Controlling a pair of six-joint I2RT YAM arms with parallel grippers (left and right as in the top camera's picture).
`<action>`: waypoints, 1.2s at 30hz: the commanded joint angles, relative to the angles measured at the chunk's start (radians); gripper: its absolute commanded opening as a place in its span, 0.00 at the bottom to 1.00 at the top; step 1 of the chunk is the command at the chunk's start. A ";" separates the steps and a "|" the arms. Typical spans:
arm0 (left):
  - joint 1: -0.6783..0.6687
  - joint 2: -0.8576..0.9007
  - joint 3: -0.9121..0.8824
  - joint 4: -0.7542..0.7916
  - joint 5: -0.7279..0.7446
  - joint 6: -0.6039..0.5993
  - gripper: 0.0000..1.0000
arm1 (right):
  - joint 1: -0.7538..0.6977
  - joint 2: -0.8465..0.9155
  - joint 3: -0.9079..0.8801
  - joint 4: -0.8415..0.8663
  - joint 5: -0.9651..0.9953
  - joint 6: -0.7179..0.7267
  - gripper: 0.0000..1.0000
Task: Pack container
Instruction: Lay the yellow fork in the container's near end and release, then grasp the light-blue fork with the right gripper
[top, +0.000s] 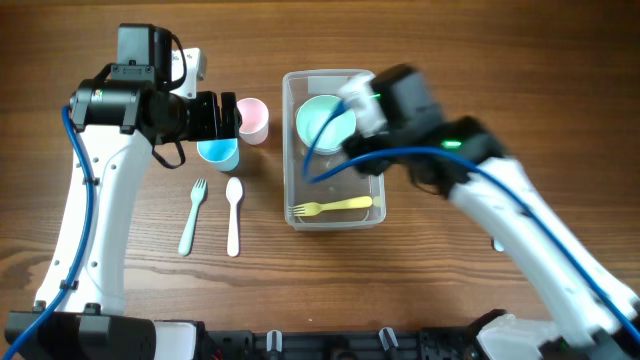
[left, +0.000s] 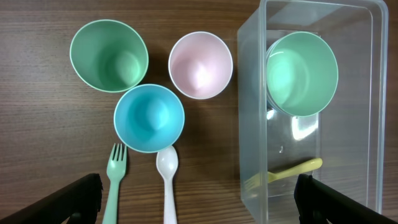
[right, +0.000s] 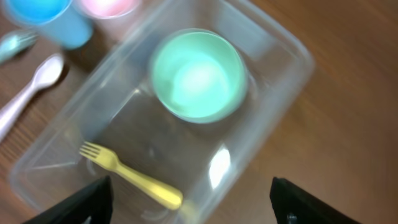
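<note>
Clear plastic container sits mid-tabletop, holding a green bowl and a yellow fork. The right jaws hang wide apart, empty, above it; the left jaws gape over a blue cup beside it.

On your wooden worktop three upright cups bunch together: a green cup, a pink cup beside it, and a blue cup close to both. Just beside the blue cup, a pale green fork and a white spoon lie side by side. Further off you see a mint bowl and a yellow fork.
</note>
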 joint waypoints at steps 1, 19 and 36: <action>-0.003 0.001 0.015 0.000 0.002 0.020 1.00 | -0.207 -0.041 0.010 -0.139 0.029 0.359 0.83; -0.003 0.001 0.015 -0.001 0.002 0.020 1.00 | -0.666 0.094 -0.475 -0.056 -0.020 0.486 0.76; -0.003 0.001 0.015 -0.001 0.002 0.020 1.00 | -0.795 0.192 -0.496 0.218 -0.002 0.088 0.71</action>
